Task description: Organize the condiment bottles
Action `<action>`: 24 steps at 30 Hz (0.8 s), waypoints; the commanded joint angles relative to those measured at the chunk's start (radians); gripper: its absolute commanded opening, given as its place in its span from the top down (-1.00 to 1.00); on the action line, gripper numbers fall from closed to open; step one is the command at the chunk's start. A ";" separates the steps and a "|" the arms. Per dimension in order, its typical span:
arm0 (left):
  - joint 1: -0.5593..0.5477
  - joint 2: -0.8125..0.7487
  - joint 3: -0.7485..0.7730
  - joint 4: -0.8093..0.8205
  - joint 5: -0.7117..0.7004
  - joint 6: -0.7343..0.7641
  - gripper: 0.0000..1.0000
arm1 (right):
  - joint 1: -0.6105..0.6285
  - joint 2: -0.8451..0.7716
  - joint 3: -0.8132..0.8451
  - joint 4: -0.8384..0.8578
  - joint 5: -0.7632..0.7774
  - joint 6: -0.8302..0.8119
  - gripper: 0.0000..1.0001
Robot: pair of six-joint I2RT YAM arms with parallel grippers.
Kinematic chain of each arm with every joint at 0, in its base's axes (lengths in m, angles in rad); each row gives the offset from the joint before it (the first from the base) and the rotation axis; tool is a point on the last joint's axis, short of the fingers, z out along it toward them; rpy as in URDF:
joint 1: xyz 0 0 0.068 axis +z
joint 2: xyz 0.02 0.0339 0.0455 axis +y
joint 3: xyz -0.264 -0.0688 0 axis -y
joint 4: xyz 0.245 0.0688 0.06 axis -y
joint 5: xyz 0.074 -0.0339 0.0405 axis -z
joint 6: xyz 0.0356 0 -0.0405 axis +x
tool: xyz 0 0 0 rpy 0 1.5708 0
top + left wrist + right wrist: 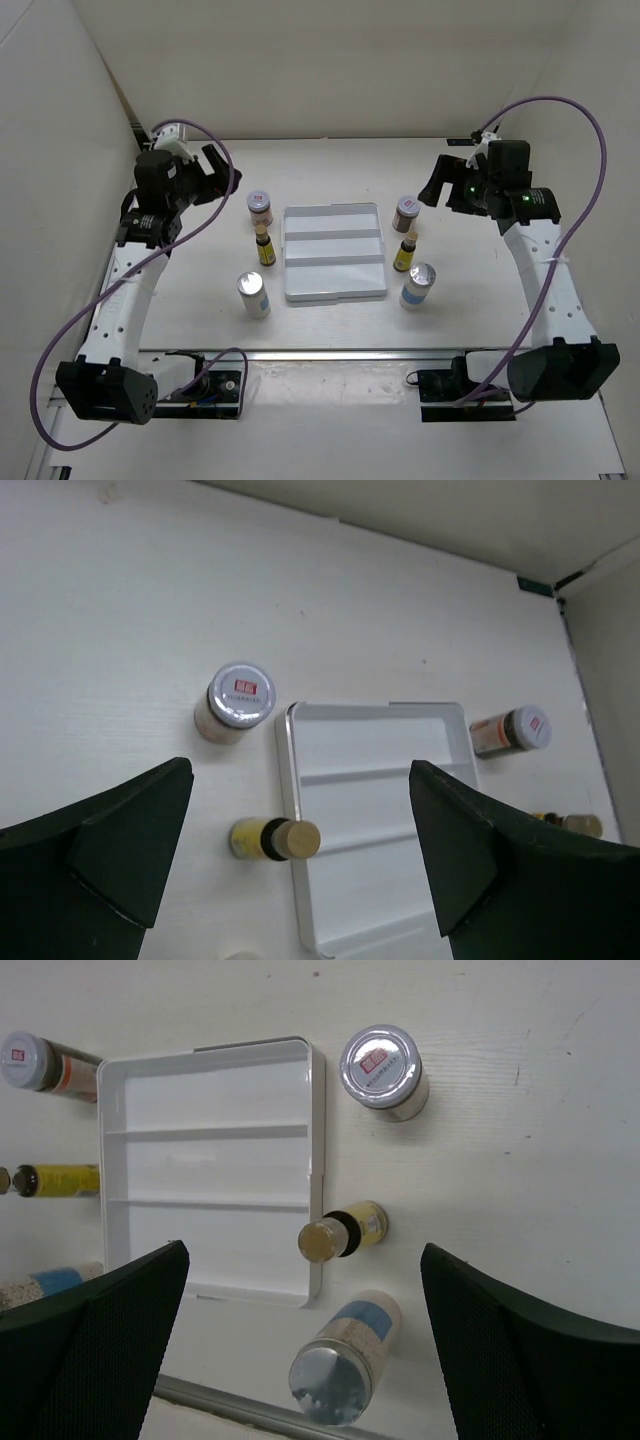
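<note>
left hand (218, 172): fingers apart, raised
right hand (437, 182): fingers apart, raised
condiment bottles (253, 294): three upright each side of tray (333, 240), on bench (330, 170)

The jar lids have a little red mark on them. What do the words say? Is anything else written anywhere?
Nothing here can be read.
Lid of the left jar: a red mark with a line of tiny print under it, too blurred to read.
Lid of the right jar: the same red mark, too blurred to read.
Blue label on the white bottle: no print visible.
</note>
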 commanded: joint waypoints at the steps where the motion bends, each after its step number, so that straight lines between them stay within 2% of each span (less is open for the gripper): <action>1: 0.000 -0.048 -0.028 -0.077 0.064 0.057 -1.00 | 0.030 -0.070 0.112 -0.139 0.103 0.007 -1.00; 3: 0.012 -0.068 -0.040 -0.120 -0.028 0.072 -1.00 | 0.085 -0.116 0.174 -0.195 0.188 0.035 -1.00; 5: 0.012 -0.068 -0.049 -0.209 -0.149 -0.036 -1.00 | 0.095 -0.237 0.076 -0.104 0.183 0.055 -1.00; 6: 0.012 -0.068 -0.060 -0.232 -0.226 -0.064 -1.00 | 0.095 -0.280 0.009 0.018 0.149 0.055 -1.00; 7: 0.012 -0.068 -0.075 -0.242 -0.226 -0.076 -1.00 | 0.085 -0.352 -0.121 0.056 0.132 0.064 -1.00; 10: 0.012 -0.077 -0.162 -0.199 -0.092 -0.049 -1.00 | 0.085 -0.403 -0.202 0.066 0.097 0.096 -1.00; 12: 0.012 -0.111 -0.206 -0.165 -0.046 -0.040 -1.00 | 0.098 -0.370 -0.202 0.056 0.039 0.073 -1.00; 16: 0.012 -0.192 -0.327 -0.058 0.025 -0.040 -1.00 | 0.153 -0.207 -0.095 -0.135 0.073 0.083 -1.00; 18: 0.000 -0.216 -0.399 -0.024 0.008 -0.050 -1.00 | 0.240 -0.112 -0.062 -0.180 0.153 0.082 -1.00; 24: -0.025 -0.206 -0.388 -0.024 -0.022 -0.040 -1.00 | 0.461 0.017 -0.050 -0.282 0.543 0.274 -1.00</action>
